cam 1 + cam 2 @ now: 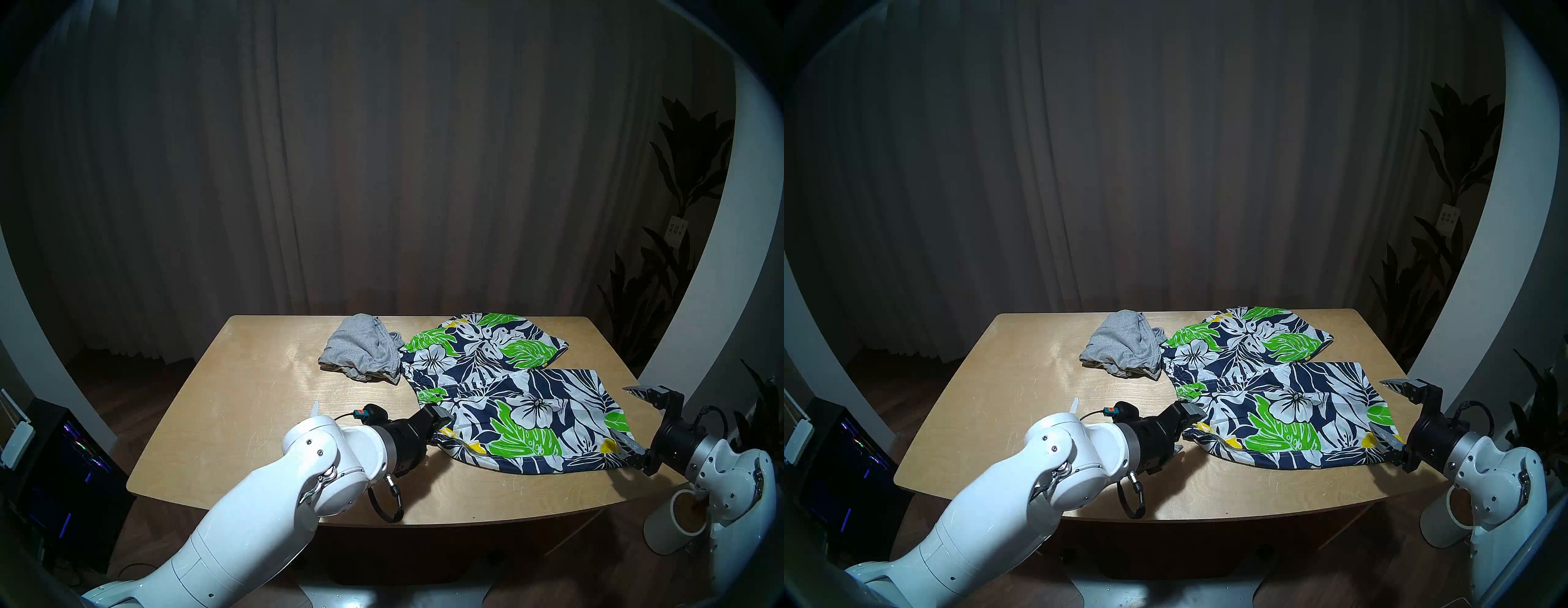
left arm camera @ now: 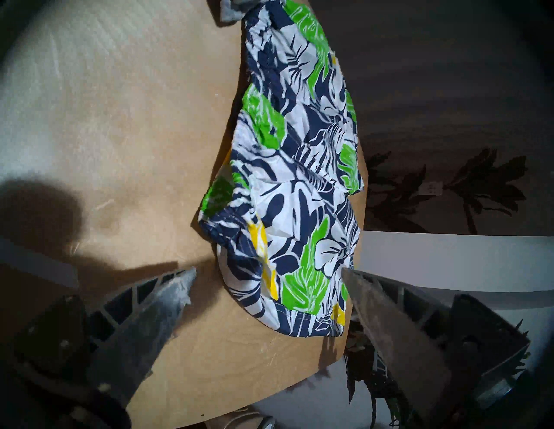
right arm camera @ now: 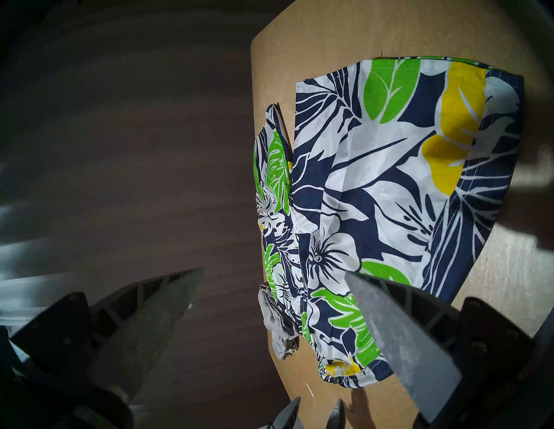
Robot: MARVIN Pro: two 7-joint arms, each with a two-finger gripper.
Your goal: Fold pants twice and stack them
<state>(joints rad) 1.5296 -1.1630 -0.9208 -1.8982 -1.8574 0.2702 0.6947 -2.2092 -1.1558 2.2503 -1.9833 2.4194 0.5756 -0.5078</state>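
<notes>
My left arm: white, jointed, nearest the head camera, reaching in over the near table edge.
My left pincer: spread wide, holding nothing; its grey ribbed fingers stand either side of the waistband end of the floral shorts, hovering just above the cloth.
My right pincer: wide open too and empty, at the right table edge; one finger stands up clear of the table, the other lies low at the hem corner of the floral shorts, and I cannot tell whether it touches.
Navy-and-white floral print shorts with green and yellow leaves: spread flat on the right half of the table, both legs pointing right, waistband toward the middle.
Plain heather-grey jersey shorts: bunched in a loose heap at the far middle of the table, touching the floral waistband.
Light wooden table: its left half bare.
</notes>
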